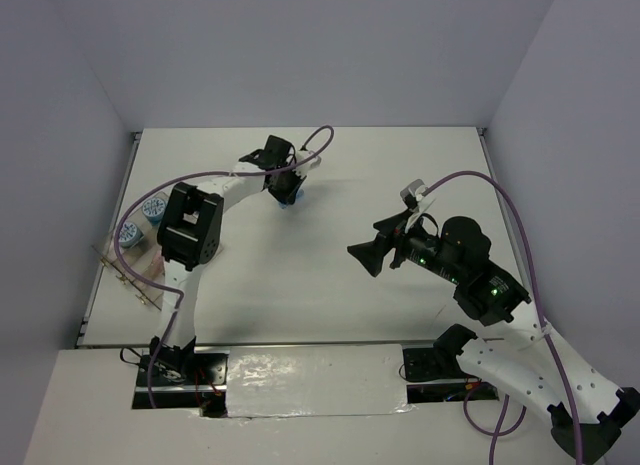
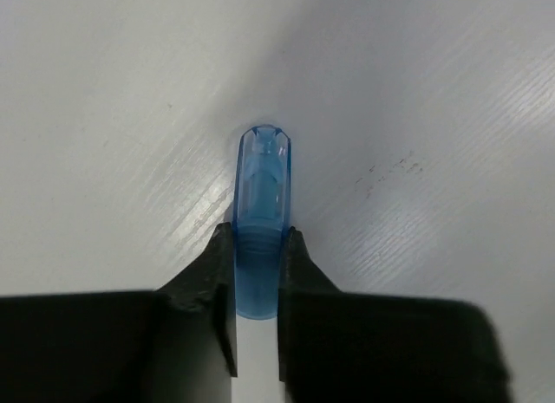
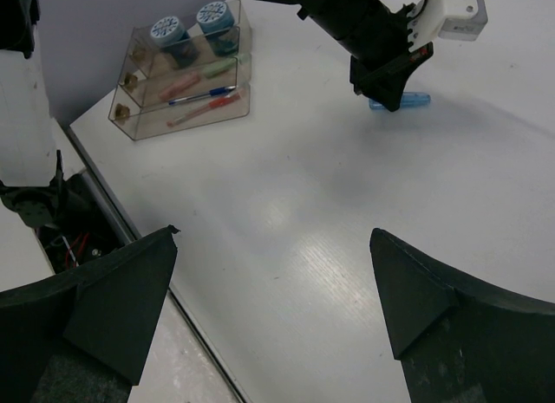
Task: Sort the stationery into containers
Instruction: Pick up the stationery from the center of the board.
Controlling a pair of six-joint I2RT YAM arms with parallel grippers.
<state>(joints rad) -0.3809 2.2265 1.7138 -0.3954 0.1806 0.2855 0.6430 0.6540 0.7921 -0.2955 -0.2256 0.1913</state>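
A white table (image 1: 330,285) is seen, enclosed by pale grey walls (image 1: 300,45) from 9 through 12 to 3 o'clock. A glossy white ledge (image 1: 300,385) is set at 6 o'clock. Faint dark specks (image 2: 401,165) are scattered on the tabletop.

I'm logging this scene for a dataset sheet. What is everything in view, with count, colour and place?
clear tray: one, transparent with long compartments, at the table's left edge
patterned-lidded round tubs: two, blue-white, in the tray's end compartment
pink capsule piece: one, in the tray
green capsule piece: one, in the tray, in line with the pink one
pens: at least two, red and blue, in the tray
blue capsule piece: one, translucent blue, far-centre of the table
table: one, white
cables: two, purple, along the arms
left fingers: black, closed on the blue capsule piece
right fingers: black, spread wide, holding nothing
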